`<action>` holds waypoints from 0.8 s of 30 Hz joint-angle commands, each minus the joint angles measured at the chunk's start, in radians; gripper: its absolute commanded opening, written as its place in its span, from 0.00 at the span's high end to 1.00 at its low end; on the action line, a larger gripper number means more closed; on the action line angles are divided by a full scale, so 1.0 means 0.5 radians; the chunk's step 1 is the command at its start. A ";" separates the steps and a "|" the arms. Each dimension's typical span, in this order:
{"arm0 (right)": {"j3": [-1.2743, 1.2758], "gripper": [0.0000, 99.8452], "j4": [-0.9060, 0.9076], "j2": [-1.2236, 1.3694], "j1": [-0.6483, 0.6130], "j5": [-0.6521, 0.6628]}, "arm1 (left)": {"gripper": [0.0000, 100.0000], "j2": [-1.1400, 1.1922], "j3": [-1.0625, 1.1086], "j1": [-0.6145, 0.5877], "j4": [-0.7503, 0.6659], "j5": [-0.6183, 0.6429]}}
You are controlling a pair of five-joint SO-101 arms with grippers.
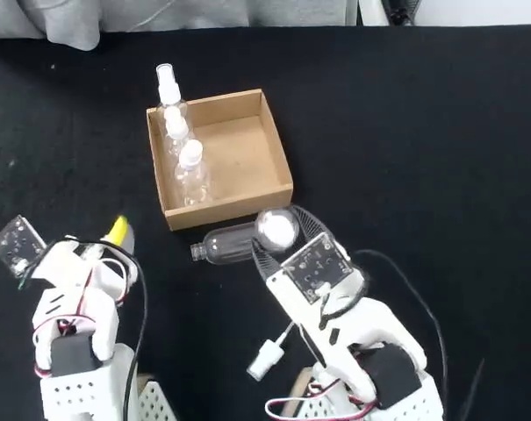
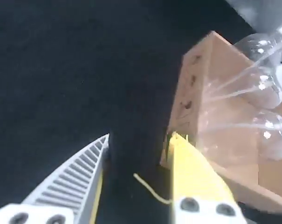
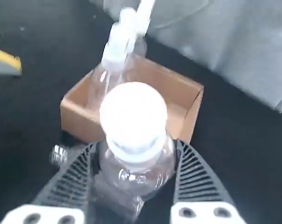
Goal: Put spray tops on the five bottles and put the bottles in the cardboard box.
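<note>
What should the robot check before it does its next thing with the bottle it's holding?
1. Right gripper shut firmly on the clear plastic bottle with a white top: ok.
2. Free floor in the brown cardboard box beside the three topped bottles: ok.
3. Held bottle's top screwed on tight: cannot tell.
4. Topless clear bottle lying on the black table by the box has its top on: not ok.
5. Loose white spray top lying ready on the table: ok.
6. Left gripper open and empty: ok.
</note>
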 commanded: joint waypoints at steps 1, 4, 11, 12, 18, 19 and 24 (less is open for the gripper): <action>-0.219 0.91 -0.135 0.173 0.064 0.021 | 0.81 -0.018 -0.041 -0.087 0.003 -0.003; -0.315 0.91 -0.178 0.318 0.064 0.021 | 0.81 -0.018 -0.029 -0.081 0.003 -0.006; -0.502 0.91 -0.328 0.680 0.064 0.009 | 0.81 -0.018 -0.029 -0.081 0.003 -0.012; -0.529 0.91 -0.362 0.735 0.064 0.006 | 0.81 -0.018 -0.029 -0.087 0.003 -0.012; -0.713 0.91 -0.491 1.066 0.064 0.006 | 0.81 -0.018 -0.026 -0.091 0.006 -0.012; -0.747 0.91 -0.503 1.122 0.064 0.003 | 0.81 -0.018 -0.026 -0.087 0.009 -0.012; -0.898 0.91 -0.546 1.389 0.068 0.003 | 0.81 -0.018 -0.026 -0.081 0.015 -0.012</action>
